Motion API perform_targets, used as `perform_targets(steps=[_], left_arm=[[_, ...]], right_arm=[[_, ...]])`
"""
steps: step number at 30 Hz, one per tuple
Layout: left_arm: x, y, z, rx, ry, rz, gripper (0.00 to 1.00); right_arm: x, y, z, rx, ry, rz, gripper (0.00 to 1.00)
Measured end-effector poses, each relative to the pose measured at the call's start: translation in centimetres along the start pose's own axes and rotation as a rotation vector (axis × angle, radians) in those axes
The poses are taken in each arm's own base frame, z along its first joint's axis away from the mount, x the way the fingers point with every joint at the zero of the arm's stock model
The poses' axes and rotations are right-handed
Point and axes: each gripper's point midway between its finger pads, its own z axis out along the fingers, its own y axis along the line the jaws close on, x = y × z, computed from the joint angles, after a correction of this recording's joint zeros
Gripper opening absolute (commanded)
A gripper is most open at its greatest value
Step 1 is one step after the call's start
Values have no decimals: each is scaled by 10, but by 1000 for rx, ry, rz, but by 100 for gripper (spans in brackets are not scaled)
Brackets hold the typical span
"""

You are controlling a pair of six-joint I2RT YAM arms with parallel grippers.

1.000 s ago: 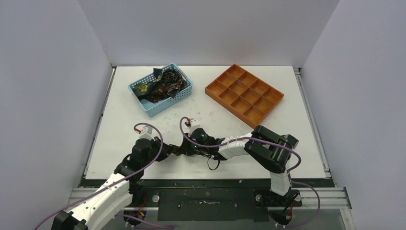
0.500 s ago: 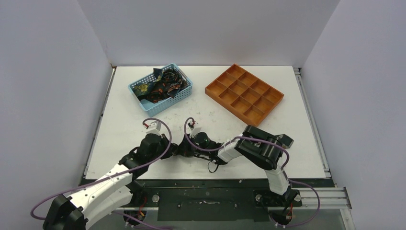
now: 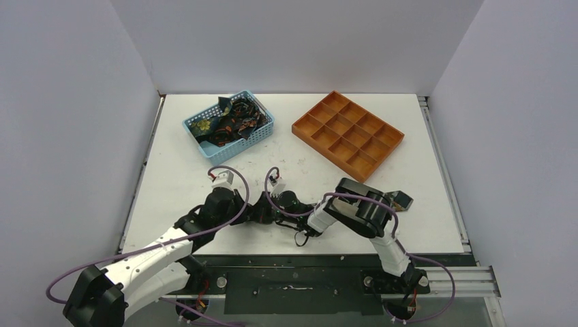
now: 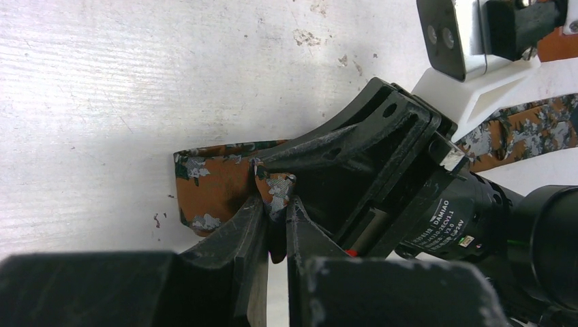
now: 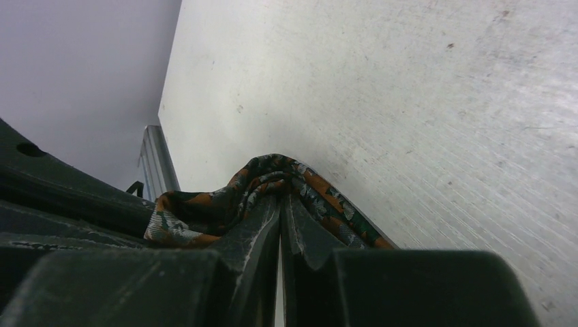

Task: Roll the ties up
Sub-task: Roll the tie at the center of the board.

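An orange, grey and dark green patterned tie (image 4: 211,187) lies partly rolled on the white table near the front edge. My left gripper (image 4: 274,204) is shut on a fold of it. My right gripper (image 5: 281,204) is shut on the same tie (image 5: 204,204), pinching bunched fabric. In the top view both grippers meet at the tie (image 3: 262,212), the left gripper (image 3: 249,212) from the left and the right gripper (image 3: 272,210) from the right; the tie is mostly hidden between them. More ties (image 3: 228,119) lie piled in the basket.
A light-blue mesh basket (image 3: 259,136) stands at the back left. An orange compartment tray (image 3: 347,133) stands at the back right. The table's front edge (image 3: 293,253) lies close behind the grippers.
My left arm has moved right and forward. My right arm has folded in, its elbow shifting left. Both grippers stay together at the tie.
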Motion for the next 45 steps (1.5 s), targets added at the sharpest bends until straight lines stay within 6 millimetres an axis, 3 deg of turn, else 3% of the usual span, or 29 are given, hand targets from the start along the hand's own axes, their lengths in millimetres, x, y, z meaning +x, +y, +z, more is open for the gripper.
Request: perform_targets(steps=[4,11,17,28,36,45], left_arm=[[3,0,4,-13,18,15,0],[-4,-4,2,-7,-10,33,0],[-16,-5,1,-24,-65,33,0],[-10,5,4,-100,-68,76,0],[-9,11,2,-133,-67,103,0],[-8,13,1,-144,-67,119,0]], right_arm=[[2,4,3,-46,-1,11,9],[-6,1,-2,3,-16,-9,37],[-22,-4,-9,126,-32,-59,44],[-22,-14,-33,313,-3,-140,42],[-17,-23,-47,366,13,-165,17],[-16,-26,-49,372,20,-186,10]])
